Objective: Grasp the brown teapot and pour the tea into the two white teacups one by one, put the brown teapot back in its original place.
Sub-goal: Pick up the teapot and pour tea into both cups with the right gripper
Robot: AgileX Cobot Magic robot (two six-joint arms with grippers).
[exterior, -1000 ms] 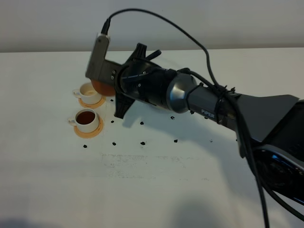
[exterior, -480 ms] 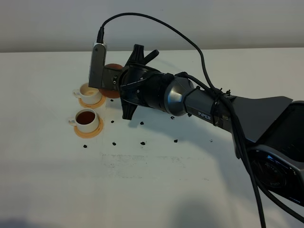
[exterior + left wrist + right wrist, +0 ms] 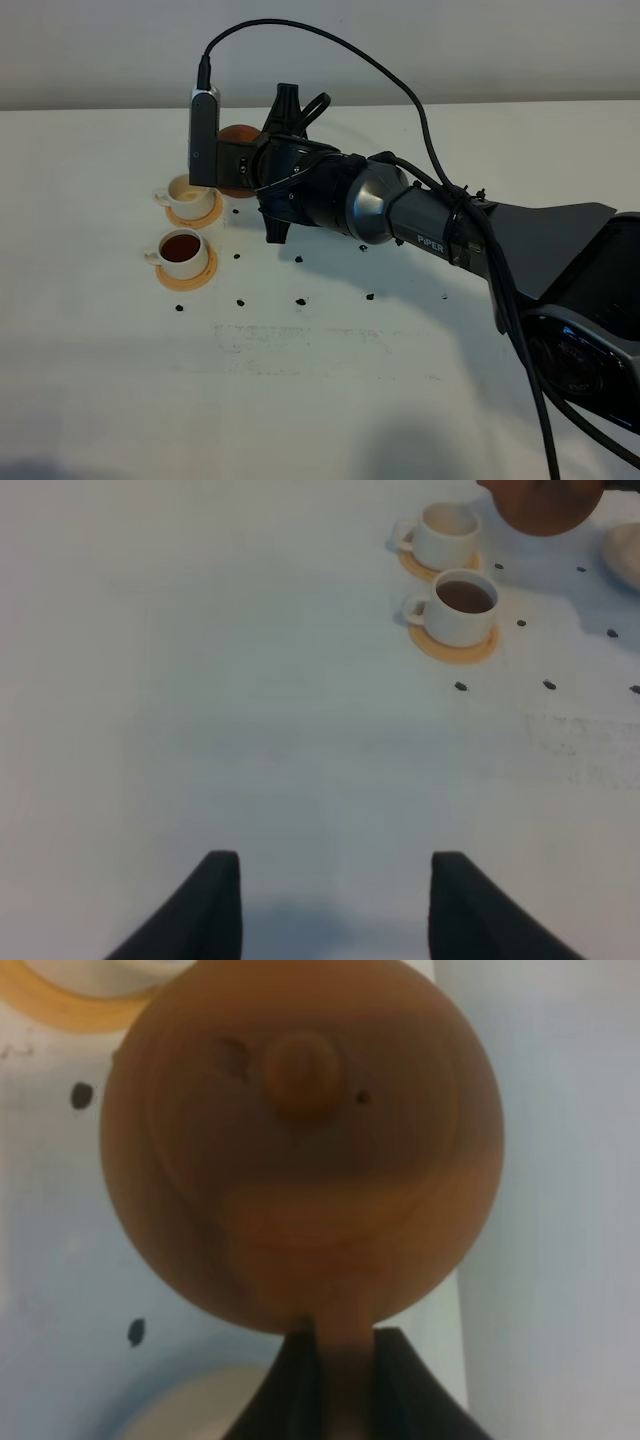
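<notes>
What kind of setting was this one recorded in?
Probably a robotics lab test bench: a bare white table marked with black dots, a blank wall behind, and a cabled robot arm holding a brown teapot.

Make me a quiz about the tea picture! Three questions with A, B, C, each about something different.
1. Where does the teacup full of dark tea stand?
A. on an orange coaster
B. on a blue plate
C. inside a bowl

2. How many white teacups are there?
A. one
B. two
C. four

3. What is happening to the brown teapot?
A. it lies tipped over on the table
B. it sits on top of a cup
C. the right gripper holds it by the handle

Answers:
1 A, an orange rim shows around the cup's foot.
2 B, the full one and the other teacup behind it.
3 C, its jaws clamp the handle in the right wrist view.
</notes>
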